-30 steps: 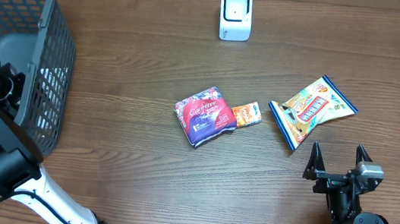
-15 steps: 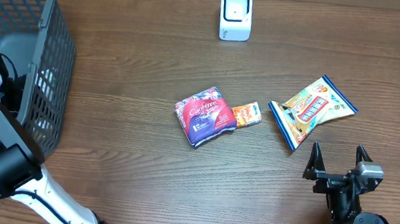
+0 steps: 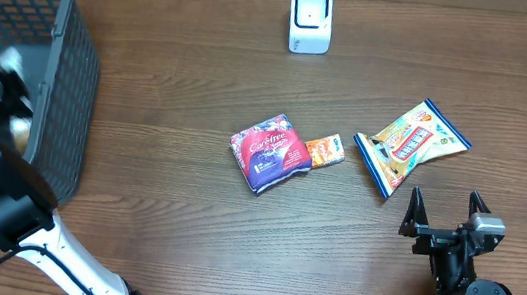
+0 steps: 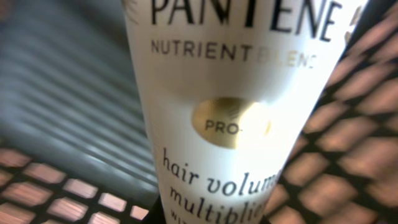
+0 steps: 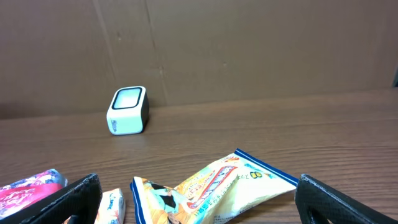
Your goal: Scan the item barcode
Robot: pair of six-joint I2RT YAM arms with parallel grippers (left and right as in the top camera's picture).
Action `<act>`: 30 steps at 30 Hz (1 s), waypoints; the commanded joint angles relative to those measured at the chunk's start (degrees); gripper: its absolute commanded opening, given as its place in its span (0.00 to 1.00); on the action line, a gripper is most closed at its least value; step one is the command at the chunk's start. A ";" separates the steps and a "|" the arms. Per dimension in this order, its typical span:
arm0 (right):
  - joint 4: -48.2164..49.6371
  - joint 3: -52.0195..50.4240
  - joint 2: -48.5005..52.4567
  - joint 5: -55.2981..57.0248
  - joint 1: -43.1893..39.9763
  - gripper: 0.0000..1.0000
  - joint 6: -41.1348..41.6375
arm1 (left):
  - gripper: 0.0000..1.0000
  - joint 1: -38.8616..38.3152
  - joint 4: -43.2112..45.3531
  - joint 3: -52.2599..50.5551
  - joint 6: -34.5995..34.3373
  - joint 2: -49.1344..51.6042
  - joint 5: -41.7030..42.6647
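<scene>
The basket (image 3: 61,72) stands at the far left of the surface (image 3: 184,218). The left end effector (image 3: 8,91) is inside it, blurred in the overhead view. Its jaws are together on the bottle (image 4: 230,112), which is the task item. In the left wrist view the front label fills the frame, with basket mesh behind it.

Hazards from this state:

- Slip: the bottle looks smooth and round. A narrow clamp may let it slide or rotate during the lift.
- Snag: the bottle sits below the basket rim. A tilted or sideways exit may catch it on the mesh wall.
- Missed read: no barcode is visible. It is probably on the side away from the wrist camera, so the bottle likely needs turning before presentation.
- Collision: the purple packet (image 3: 270,152) and orange packet (image 3: 323,151) lie mid-surface. A low carry towards the scanner (image 3: 310,19), at the far centre, may knock them.

The chip bag (image 3: 408,142) lies to the right. The right end effector (image 3: 445,200) rests near right, jaws wide apart, holding nothing.
</scene>
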 commanded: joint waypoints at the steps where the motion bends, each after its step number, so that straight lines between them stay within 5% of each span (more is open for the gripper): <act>1: 0.35 -0.59 -0.46 0.55 0.04 1.00 -0.04 | 0.04 -0.35 -3.15 12.52 -4.33 -2.32 0.72; 5: 0.35 -0.59 -0.46 0.55 0.04 1.00 -0.04 | 0.04 -0.50 -7.52 24.76 -4.68 -3.69 3.67; 14: 0.35 -0.59 -0.46 0.55 0.04 1.00 -0.04 | 0.04 -6.45 -8.63 34.82 -4.61 -12.22 26.95; 22: 0.35 -0.59 -0.46 0.55 0.04 1.00 -0.04 | 0.04 -31.04 -8.83 33.27 -3.17 -14.49 26.08; 30: 0.35 -0.59 -0.46 0.55 0.04 1.00 -0.04 | 0.04 -53.86 -8.66 19.58 -7.52 -11.54 15.61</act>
